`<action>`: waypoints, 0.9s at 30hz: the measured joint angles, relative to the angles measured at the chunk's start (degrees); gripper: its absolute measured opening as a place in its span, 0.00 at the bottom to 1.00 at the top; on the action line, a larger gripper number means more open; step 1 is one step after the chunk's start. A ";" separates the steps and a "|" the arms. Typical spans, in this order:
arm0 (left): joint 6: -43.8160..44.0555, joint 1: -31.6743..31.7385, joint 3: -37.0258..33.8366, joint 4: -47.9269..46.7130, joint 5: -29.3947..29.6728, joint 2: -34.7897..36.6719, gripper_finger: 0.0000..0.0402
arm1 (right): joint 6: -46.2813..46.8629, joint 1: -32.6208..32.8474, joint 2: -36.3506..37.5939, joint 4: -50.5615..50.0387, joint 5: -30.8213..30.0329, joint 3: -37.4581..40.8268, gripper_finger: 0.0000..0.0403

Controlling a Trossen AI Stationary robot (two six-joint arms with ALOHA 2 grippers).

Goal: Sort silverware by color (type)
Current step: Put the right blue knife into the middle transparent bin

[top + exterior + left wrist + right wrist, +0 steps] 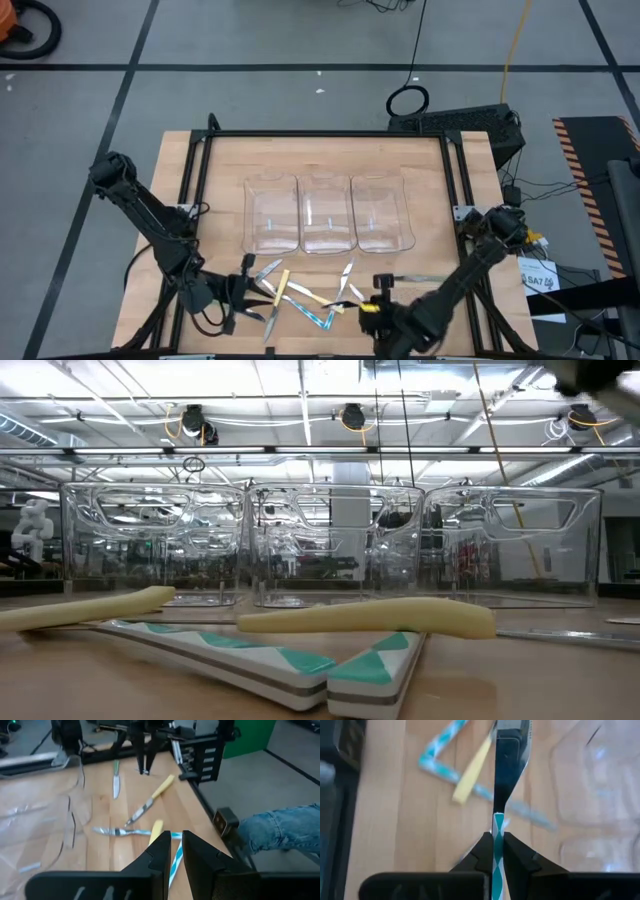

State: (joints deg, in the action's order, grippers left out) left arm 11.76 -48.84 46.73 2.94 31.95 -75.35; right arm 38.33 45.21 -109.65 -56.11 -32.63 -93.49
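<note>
Closest to the worktop's [190, 150] near edge, the right gripper [494, 851] is clamped edge-on around the green-patterned handle of a utensil [506, 775], its silvery end pointing out ahead of the fingers toward the left gripper; the thin grip on the handle looks chosen so the metal end hangs free for a drop. Which kind of utensil it is cannot be told. Beside it, the left gripper [172, 854] hangs well above the scattered pile with its fingers drawn narrow and nothing between them, seemingly waiting its turn. Under and around both arms lies the unsorted silverware [300, 295]: a yellow-handled piece [150, 800], a green-handled knife [116, 780], a light-blue one [122, 832] and others, crossed over one another near the front edge, well apart from the bins. Farther back, three clear bins [328, 213] stand side by side at mid-worktop, one presumably for each handle colour; a few pale slivers show inside them, too faint to name. By this layout the sort is at an early stage, with most pieces not yet binned. Beyond the frame's edge, a person's leg [280, 827] in jeans shows.
</note>
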 joint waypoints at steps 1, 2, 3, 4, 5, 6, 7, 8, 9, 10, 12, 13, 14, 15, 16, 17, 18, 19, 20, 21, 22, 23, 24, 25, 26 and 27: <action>-0.77 -0.04 0.59 0.00 -0.01 0.00 0.14 | 0.32 0.53 0.00 1.18 -2.32 0.00 0.04; -1.45 -0.04 1.04 0.04 -0.01 0.00 0.14 | 0.52 0.93 0.00 2.31 -4.86 0.00 0.04; -2.04 -0.03 1.41 0.23 0.02 0.00 0.14 | 0.63 1.20 0.00 3.46 -7.29 0.00 0.04; -2.68 0.12 1.63 0.41 0.06 0.00 0.14 | 0.65 1.40 0.00 4.76 -9.33 0.00 0.04; -3.15 0.29 1.75 0.65 0.17 0.02 0.14 | 0.40 1.43 0.01 6.24 -11.24 0.00 0.04; -3.43 0.52 1.78 0.88 0.38 0.02 0.14 | -0.16 1.43 0.02 7.97 -12.78 0.00 0.04; -3.76 0.82 1.78 1.10 0.55 0.02 0.14 | -1.13 1.43 0.02 10.09 -14.07 0.00 0.04; -3.77 1.05 1.78 1.24 0.65 0.02 0.14 | -2.83 1.43 0.01 12.13 -15.35 0.00 0.04; -3.77 1.37 1.78 1.25 0.69 0.02 0.14 | -4.87 1.43 0.02 14.30 -16.66 0.00 0.04; -3.77 1.66 1.78 1.26 0.74 0.02 0.14 | -6.89 1.43 0.01 16.53 -18.31 0.00 0.04; -3.79 2.26 1.78 1.27 0.74 0.02 0.14 | -10.22 1.31 0.02 20.65 -21.71 -0.02 0.04; -3.82 2.61 1.78 1.27 0.74 0.02 0.14 | -11.53 1.18 0.02 22.63 -23.49 -0.02 0.04; -3.91 2.94 1.78 1.27 0.72 0.02 0.14 | -12.60 1.01 0.00 24.41 -25.07 -0.02 0.04; -4.13 3.36 1.78 1.29 0.74 0.02 0.14 | -13.49 0.80 0.00 26.34 -26.92 -0.02 0.04; -4.18 3.69 1.78 1.33 0.74 0.02 0.14 | -14.30 0.52 0.01 28.01 -28.74 -0.02 0.04; -4.29 3.99 1.78 1.38 0.78 0.02 0.14 | -14.78 0.17 0.02 29.41 -30.19 -0.02 0.04; -4.33 4.24 1.78 1.42 0.85 0.02 0.14 | -14.94 -0.21 0.02 30.53 -31.29 -0.02 0.04; -4.31 4.45 1.78 1.42 0.85 0.02 0.14 | -14.96 -0.53 0.02 31.56 -32.41 -0.02 0.04; -4.19 4.65 1.78 1.46 0.85 0.02 0.14 | -14.67 -0.91 0.02 32.60 -33.46 -0.02 0.04; -4.18 4.87 1.78 1.52 0.85 0.02 0.14 | -14.24 -1.27 0.02 33.63 -33.90 -0.02 0.04; -4.18 4.96 1.78 1.64 0.83 0.02 0.14 | -14.00 -1.63 0.02 34.77 -34.29 -0.02 0.04; -4.16 5.01 1.78 1.89 0.85 0.02 0.14 | -13.93 -1.93 0.02 35.98 -34.79 -0.02 0.04; -4.16 5.01 1.78 2.04 0.85 0.02 0.14 | -14.23 -2.20 -0.02 37.20 -34.94 -0.02 0.04; -4.16 5.01 1.78 2.46 0.85 0.02 0.14 | -15.41 -2.48 -0.27 39.12 -34.98 -0.02 0.04; -4.25 5.01 1.78 3.06 0.85 0.02 0.14 | -17.09 -2.64 -0.57 41.25 -35.27 -0.02 0.04; -4.44 5.01 1.78 3.46 0.83 0.02 0.14 | -18.92 -2.82 -1.00 43.67 -35.80 -0.02 0.04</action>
State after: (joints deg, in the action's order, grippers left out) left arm 7.32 -43.83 48.51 6.40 32.77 -75.33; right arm 19.41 42.39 -110.65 -12.44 -68.43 -93.51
